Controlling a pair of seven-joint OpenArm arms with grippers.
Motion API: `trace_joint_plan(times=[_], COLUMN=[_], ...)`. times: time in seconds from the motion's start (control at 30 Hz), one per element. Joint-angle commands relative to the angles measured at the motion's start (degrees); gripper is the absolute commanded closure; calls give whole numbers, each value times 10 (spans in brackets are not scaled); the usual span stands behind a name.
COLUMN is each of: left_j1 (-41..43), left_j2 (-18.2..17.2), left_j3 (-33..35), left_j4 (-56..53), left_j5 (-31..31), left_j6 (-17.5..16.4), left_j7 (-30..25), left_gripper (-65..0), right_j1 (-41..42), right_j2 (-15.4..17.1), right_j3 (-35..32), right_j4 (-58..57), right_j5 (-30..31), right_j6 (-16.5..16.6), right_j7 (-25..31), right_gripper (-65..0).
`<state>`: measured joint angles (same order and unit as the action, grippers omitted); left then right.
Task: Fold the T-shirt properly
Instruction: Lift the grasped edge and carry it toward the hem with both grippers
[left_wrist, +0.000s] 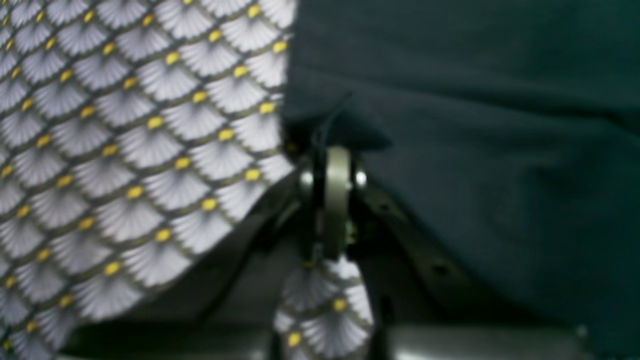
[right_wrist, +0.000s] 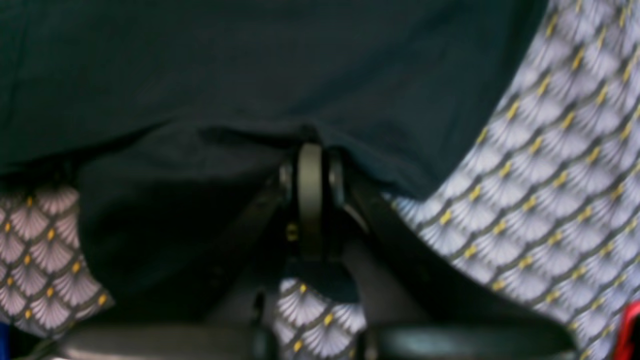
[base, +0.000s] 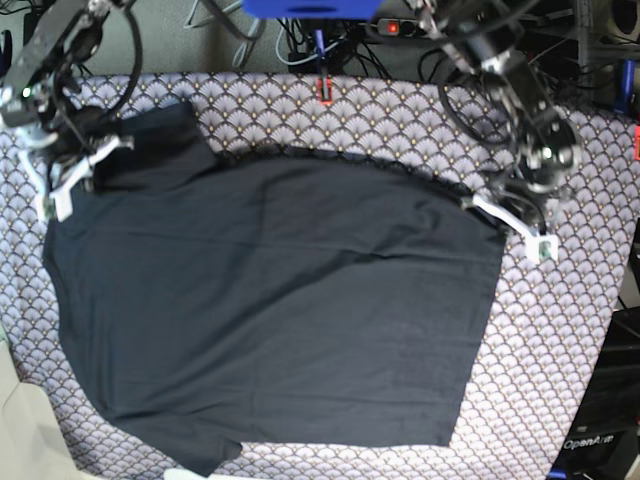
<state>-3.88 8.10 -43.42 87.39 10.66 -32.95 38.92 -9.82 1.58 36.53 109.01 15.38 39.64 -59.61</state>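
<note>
The dark charcoal T-shirt (base: 280, 300) lies spread over the fan-patterned tablecloth (base: 560, 330), sleeves toward the left of the base view and hem toward the right. My left gripper (base: 478, 205) sits at the shirt's far right hem corner. In the left wrist view its fingers (left_wrist: 332, 160) are pressed together on a fold of the T-shirt (left_wrist: 475, 150). My right gripper (base: 105, 152) is at the far left, by the upper sleeve. The right wrist view shows those fingers (right_wrist: 310, 155) shut under the edge of the T-shirt (right_wrist: 250, 65).
Cables and dark gear crowd the space behind the table. A small red item (base: 325, 90) stands at the table's back edge, and a blue object (base: 310, 8) is above it. A red thing (right_wrist: 631, 330) shows at the right wrist view's lower right corner.
</note>
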Motion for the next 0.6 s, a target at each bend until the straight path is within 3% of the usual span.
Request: trace_joint_plan(times=[0.0, 0.57], left_j1=[-21, -137], left_j2=[-4, -3], left_j3=[2, 3], left_j4=[10, -11], left_j5=[-6, 94], left_j6=[-1, 2], left_j7=[-12, -1], left_gripper=[0, 0], right_j1=[13, 136], right_j2=[6, 64], right_j3=[-5, -101], right_j4=[9, 7], right_j5=[9, 8], right_j6=[4, 4], right_j7=[4, -1], right_gripper=[0, 0])
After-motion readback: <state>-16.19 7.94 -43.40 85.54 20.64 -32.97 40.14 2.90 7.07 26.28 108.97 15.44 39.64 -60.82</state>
